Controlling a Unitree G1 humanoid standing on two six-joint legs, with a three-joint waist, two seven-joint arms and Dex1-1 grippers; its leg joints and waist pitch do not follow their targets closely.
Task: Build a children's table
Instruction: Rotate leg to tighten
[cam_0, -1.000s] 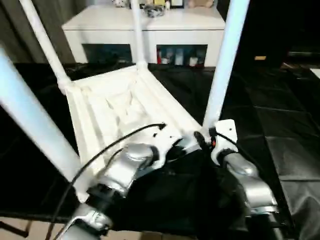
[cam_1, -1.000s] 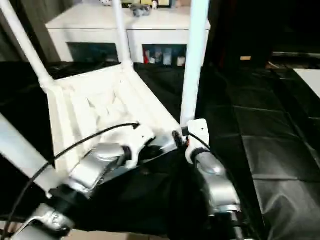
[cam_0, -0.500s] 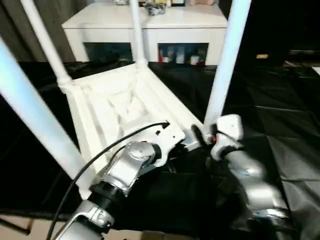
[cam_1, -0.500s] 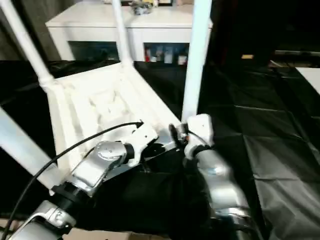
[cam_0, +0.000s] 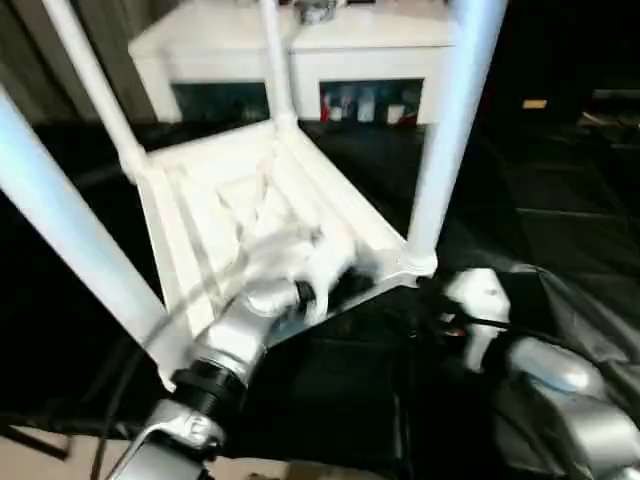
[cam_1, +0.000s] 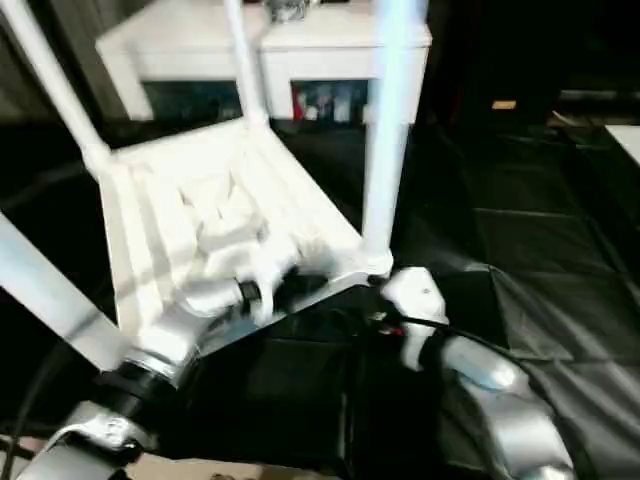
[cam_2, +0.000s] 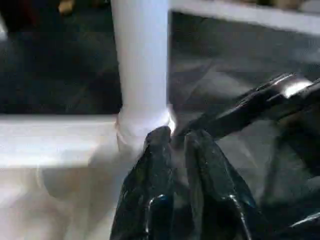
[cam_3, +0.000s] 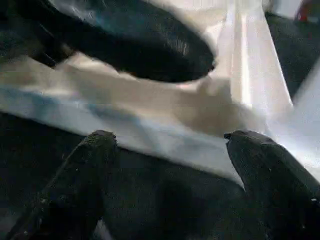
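The children's table lies upside down on black cloth, its ribbed white tabletop (cam_0: 230, 210) facing up. White tube legs stand in its corner sockets: a near-right leg (cam_0: 445, 130), a near-left leg (cam_0: 70, 240) and two far ones (cam_0: 275, 60). My left gripper (cam_2: 177, 136) is moving up by the near-right corner, just below that leg's socket (cam_2: 142, 122). Its black fingers are a narrow slit apart with nothing between them. My right gripper (cam_3: 167, 137) stands wide open and empty, a short way off the tabletop's near edge (cam_3: 165, 145). Its white wrist (cam_0: 480, 300) sits right of the corner.
A white cabinet (cam_0: 300, 50) with glass-fronted shelves stands behind the table. Wrinkled black cloth (cam_0: 560, 220) covers the ground around the table, with open room to the right. A black cable (cam_0: 130, 370) runs along my left forearm.
My right gripper has drawn back from the near-right leg's base and opened wider. The left gripper's fingers have parted slightly at the corner. The head view has tilted a little.
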